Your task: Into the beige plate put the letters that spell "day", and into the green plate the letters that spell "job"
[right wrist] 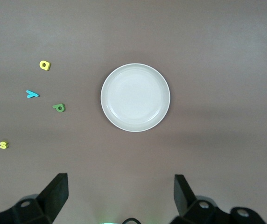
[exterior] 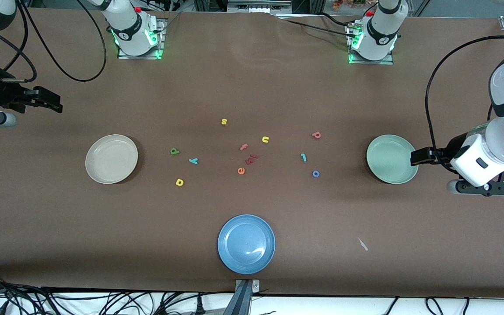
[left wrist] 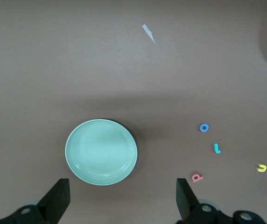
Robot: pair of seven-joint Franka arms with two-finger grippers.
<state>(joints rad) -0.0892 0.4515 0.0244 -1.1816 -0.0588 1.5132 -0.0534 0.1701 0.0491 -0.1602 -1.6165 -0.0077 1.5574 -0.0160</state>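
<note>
The beige plate (exterior: 111, 159) (right wrist: 135, 97) lies bare toward the right arm's end. Near it are the yellow "d" (exterior: 180, 182) (right wrist: 45, 65), green "a" (exterior: 174, 151) (right wrist: 59, 108) and teal "y" (exterior: 194, 161) (right wrist: 31, 94). The green plate (exterior: 392, 159) (left wrist: 101, 151) lies bare toward the left arm's end. Beside it are the pinkish-red "b" (exterior: 316, 135) (left wrist: 197, 177), teal "l" (exterior: 303, 157) (left wrist: 216, 148) and blue "o" (exterior: 316, 173) (left wrist: 204, 127). My left gripper (exterior: 420, 156) (left wrist: 122, 196) hangs open over the table by the green plate's rim. My right gripper (exterior: 48, 103) (right wrist: 121, 193) hangs open over the table beside the beige plate. Neither holds anything.
A blue plate (exterior: 246, 244) sits nearest the front camera at mid-table. Between the two groups lie a yellow "s" (exterior: 224, 121), a yellow "u" (exterior: 265, 139), a pink "f" (exterior: 244, 147), an orange "e" (exterior: 241, 171) and small red letters (exterior: 252, 159). A paper scrap (exterior: 362, 244) lies near the green plate.
</note>
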